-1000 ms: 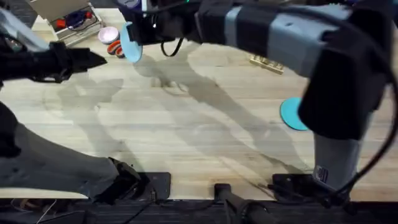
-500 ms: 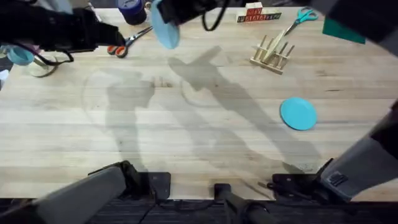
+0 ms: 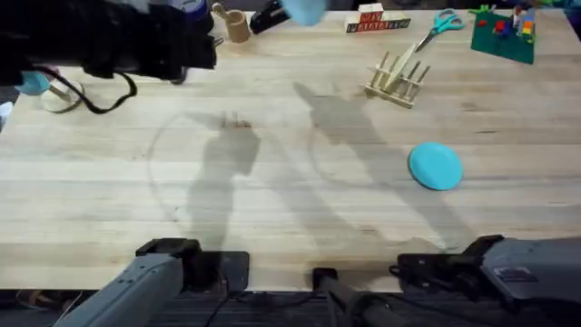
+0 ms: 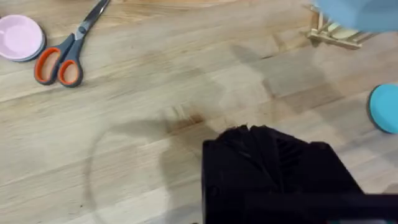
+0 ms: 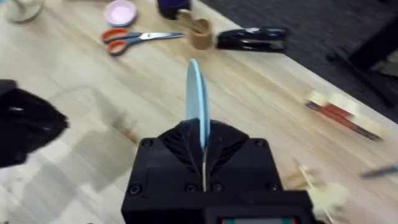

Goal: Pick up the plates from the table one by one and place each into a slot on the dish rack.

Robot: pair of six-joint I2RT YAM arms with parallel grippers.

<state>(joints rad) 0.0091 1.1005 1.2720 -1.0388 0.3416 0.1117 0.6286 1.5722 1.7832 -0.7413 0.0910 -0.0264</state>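
My right gripper (image 5: pixel 202 135) is shut on the pale sky-blue plate (image 5: pixel 195 102), which stands on edge between its fingers. In the overhead view that plate (image 3: pixel 304 9) hangs high at the far edge, left of the dish rack (image 3: pixel 398 80). The rack's slots between the upright pegs hold one pale cream plate. The teal plate (image 3: pixel 436 166) lies flat on the table (image 3: pixel 290 200), in front of the rack and slightly to its right. My left gripper (image 4: pixel 249 134) is shut and holds nothing, hovering over the far-left part of the table (image 3: pixel 195 50).
Along the far edge stand a wooden cup (image 3: pixel 238 25), a black stapler (image 3: pixel 268 16), lettered blocks (image 3: pixel 368 18), teal scissors (image 3: pixel 440 23) and a green brick board (image 3: pixel 504 32). Orange scissors (image 4: pixel 62 59) and a pink lid (image 4: pixel 20 37) lie at the far left.
The right arm has carried the pale blue plate rightward along the far edge and higher, toward the rack. The left arm has also shifted right.
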